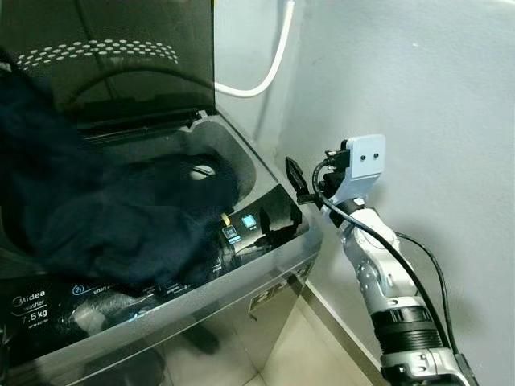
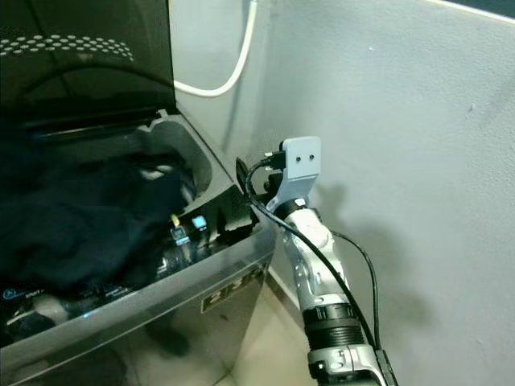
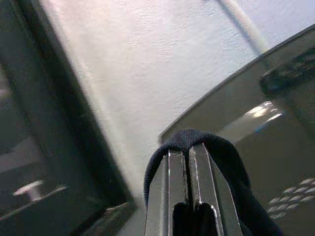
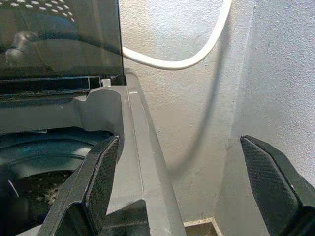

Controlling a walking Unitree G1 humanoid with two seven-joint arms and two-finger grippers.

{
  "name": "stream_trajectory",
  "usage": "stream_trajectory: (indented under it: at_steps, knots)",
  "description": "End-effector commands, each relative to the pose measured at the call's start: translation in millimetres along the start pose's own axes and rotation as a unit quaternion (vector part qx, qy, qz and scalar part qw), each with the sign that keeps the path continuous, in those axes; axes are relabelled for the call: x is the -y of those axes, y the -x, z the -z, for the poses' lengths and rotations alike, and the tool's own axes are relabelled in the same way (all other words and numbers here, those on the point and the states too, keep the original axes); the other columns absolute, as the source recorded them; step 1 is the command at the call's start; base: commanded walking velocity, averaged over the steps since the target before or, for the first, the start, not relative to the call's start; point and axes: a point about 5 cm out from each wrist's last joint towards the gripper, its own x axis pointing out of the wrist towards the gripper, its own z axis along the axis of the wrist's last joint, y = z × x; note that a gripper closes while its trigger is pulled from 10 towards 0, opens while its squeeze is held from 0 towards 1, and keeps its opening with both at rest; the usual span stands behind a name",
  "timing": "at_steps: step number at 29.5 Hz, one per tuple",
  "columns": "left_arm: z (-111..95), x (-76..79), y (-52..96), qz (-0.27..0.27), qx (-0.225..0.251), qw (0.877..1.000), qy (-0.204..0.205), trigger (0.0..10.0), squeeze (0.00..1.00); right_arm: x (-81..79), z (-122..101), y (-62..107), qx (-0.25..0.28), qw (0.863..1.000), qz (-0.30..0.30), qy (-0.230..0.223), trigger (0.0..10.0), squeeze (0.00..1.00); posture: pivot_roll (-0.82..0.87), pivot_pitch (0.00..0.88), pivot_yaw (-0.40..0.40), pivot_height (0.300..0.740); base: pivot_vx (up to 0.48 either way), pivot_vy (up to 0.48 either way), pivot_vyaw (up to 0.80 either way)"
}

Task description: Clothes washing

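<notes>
Left gripper (image 3: 189, 162) jaws clamp dark garment (image 1: 105, 209) over washing machine (image 1: 265, 301); right gripper (image 4: 187, 182) jaws spread

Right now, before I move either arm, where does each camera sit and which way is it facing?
Left eye: head, looking down at the open washing machine and dark garment; right arm beside it.
Right eye: same scene; right gripper by the washer's corner.
Left wrist: along the left gripper, shut on dark cloth, facing wall and lid.
Right wrist: between open fingers, facing washer rim and white hose.
Shared: hose and lid appear in the eye views and the right wrist view.
</notes>
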Motion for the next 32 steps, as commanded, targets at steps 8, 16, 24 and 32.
stream_trajectory:
  at_steps: [8, 16, 24, 32]
  knots:
    - [-27, 73.0, 28.6, 0.276, 0.060, 0.941, 0.187, 10.0, 0.00, -12.3, -15, 2.4, 0.029, 0.989, -0.095, -0.106, 10.0, 0.00, 0.03, 0.065, -0.021, 0.740, 0.000, 0.000, 0.00]
    - [-25, 101.8, 59.6, 0.429, 0.053, 0.883, 0.182, 10.0, 0.00, -23.0, -36, 16.5, 0.032, 0.959, -0.251, -0.124, 10.0, 0.00, 0.03, 0.063, -0.013, 0.740, 0.000, 0.000, 0.00]
    - [-8, 96.4, 53.0, 0.422, 0.023, 0.895, 0.144, 10.0, 0.00, -32.8, -36, 40.6, -0.017, 0.916, -0.385, -0.107, 10.0, 0.00, 0.03, 0.062, -0.014, 0.740, 0.000, 0.000, 0.00]
    - [5, 92.6, 61.6, 0.487, -0.002, 0.870, 0.076, 10.0, 0.00, -43.4, -30, 49.6, -0.049, 0.898, -0.425, -0.102, 10.0, 0.00, 0.04, 0.055, -0.012, 0.740, 0.000, 0.000, 0.00]
